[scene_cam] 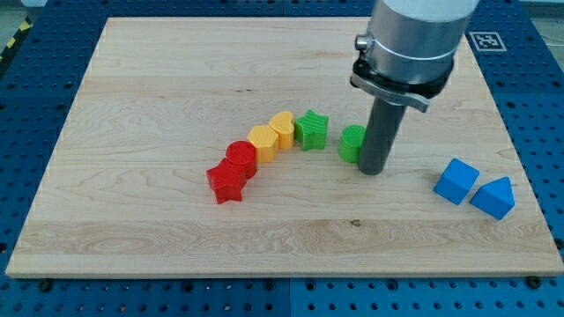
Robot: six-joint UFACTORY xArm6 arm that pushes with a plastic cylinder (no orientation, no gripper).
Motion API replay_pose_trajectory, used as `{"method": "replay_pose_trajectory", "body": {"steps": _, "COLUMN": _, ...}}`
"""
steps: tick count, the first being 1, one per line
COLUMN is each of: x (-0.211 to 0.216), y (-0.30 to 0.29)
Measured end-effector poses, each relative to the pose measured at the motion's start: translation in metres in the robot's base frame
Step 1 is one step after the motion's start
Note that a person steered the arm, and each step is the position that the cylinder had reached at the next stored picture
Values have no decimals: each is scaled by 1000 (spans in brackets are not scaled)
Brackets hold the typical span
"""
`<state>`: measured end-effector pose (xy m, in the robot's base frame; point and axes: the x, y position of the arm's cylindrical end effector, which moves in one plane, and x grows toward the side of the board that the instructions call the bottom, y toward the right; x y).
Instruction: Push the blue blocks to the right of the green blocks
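A red plastic star block (pixel 226 183) is lying at the low end of a curved row with a red round block (pixel 241 157), two yellow blocks (pixel 272 134) and a green star block (pixel 310 129) on the pale wooden desk (pixel 132 97). My tip (pixel 372 170) is resting just beside a green round block (pixel 352 143), on its right. No jaws are fitted. Both blue blocks, a cube (pixel 456 180) and a wedge-like one (pixel 493 196), are already sitting well right of the greens, but the task is not done yet.
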<state>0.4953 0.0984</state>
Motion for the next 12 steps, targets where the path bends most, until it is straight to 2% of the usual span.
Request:
{"method": "replay_pose_trajectory", "body": {"steps": 2, "x": -11, "y": -22}}
{"method": "replay_pose_trajectory", "body": {"steps": 3, "x": 8, "y": -10}}
{"method": "replay_pose_trajectory", "body": {"steps": 4, "x": 55, "y": 16}}
{"method": "replay_pose_trajectory", "body": {"steps": 5, "x": 90, "y": 73}}
{"method": "replay_pose_trajectory", "body": {"steps": 6, "x": 103, "y": 146}}
{"method": "replay_pose_trajectory", "body": {"steps": 7, "x": 103, "y": 225}}
{"method": "replay_pose_trajectory", "body": {"steps": 8, "x": 95, "y": 245}}
{"method": "replay_pose_trajectory", "body": {"steps": 9, "x": 87, "y": 244}}
{"method": "replay_pose_trajectory", "body": {"steps": 12, "x": 74, "y": 193}}
